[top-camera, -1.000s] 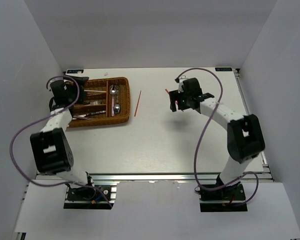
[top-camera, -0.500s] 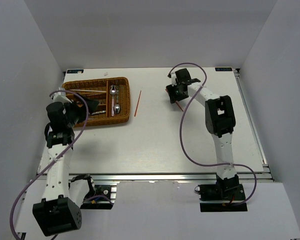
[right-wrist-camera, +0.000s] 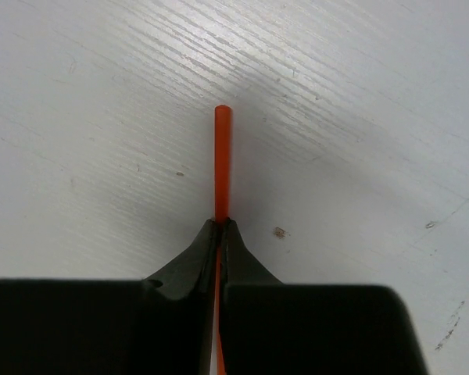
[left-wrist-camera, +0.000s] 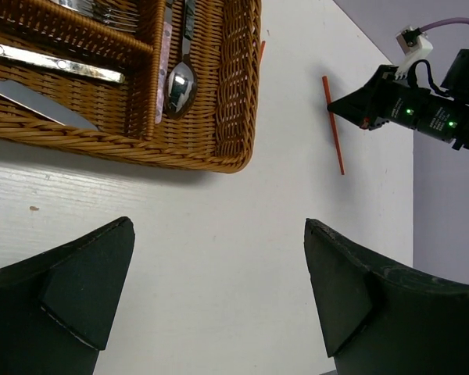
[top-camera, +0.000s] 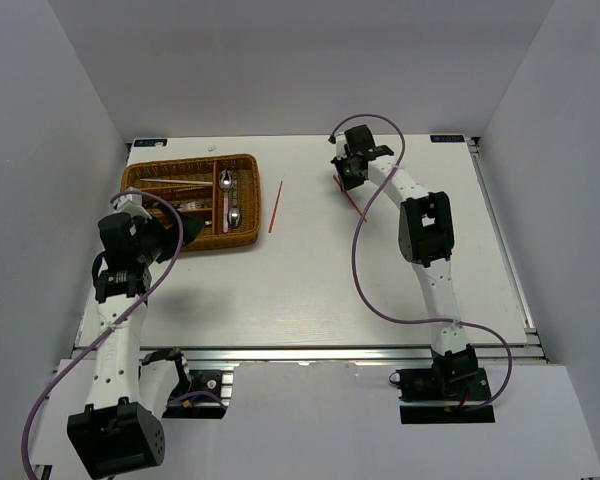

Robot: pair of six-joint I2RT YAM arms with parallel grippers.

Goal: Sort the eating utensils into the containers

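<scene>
Right gripper [right-wrist-camera: 219, 226] pinched shut on the red-orange chopstick [right-wrist-camera: 222, 156], which lies flat on the table [top-camera: 310, 290] well right of the wicker tray [top-camera: 242, 240]; the twin chopstick [top-camera: 275, 206] sits just right of that tray. A second ago these jaws stood wide and off the stick, and my left gripper [left-wrist-camera: 215, 234], wide open and empty, was over the tray, now off its near-left corner. I judge the stick light, stiff, thin and slick, likely to swivel in this near-end pinch, so mid-length would hold truer

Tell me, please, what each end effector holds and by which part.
Right end effector pinches a red-orange chopstick near one end; left end effector holds nothing.
</scene>
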